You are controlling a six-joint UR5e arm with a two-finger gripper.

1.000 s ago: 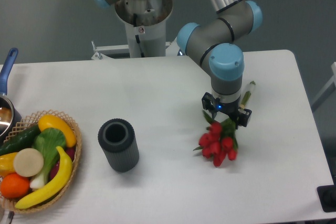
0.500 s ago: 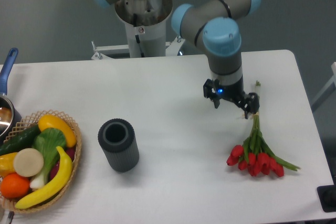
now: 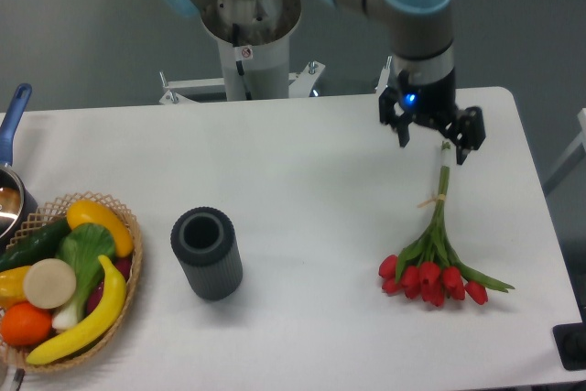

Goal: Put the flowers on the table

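Note:
The flowers (image 3: 432, 258), a bunch of red tulip buds with long green stems tied with thin string, lie flat on the white table (image 3: 302, 190) at the right, buds toward the front edge and stem ends pointing back. My gripper (image 3: 432, 138) hangs above the stem ends near the table's back right. Its fingers (image 3: 463, 135) stand apart and hold nothing.
A dark grey ribbed vase (image 3: 207, 252) stands upright left of centre. A wicker basket (image 3: 64, 281) of fruit and vegetables sits at the front left edge. A pot with a blue handle (image 3: 13, 125) is at the far left. The robot base (image 3: 249, 29) rises behind the table.
The gripper has let go of the flowers, risen and moved back toward the far right. The bunch has settled flat on the table with its stems stretched out.

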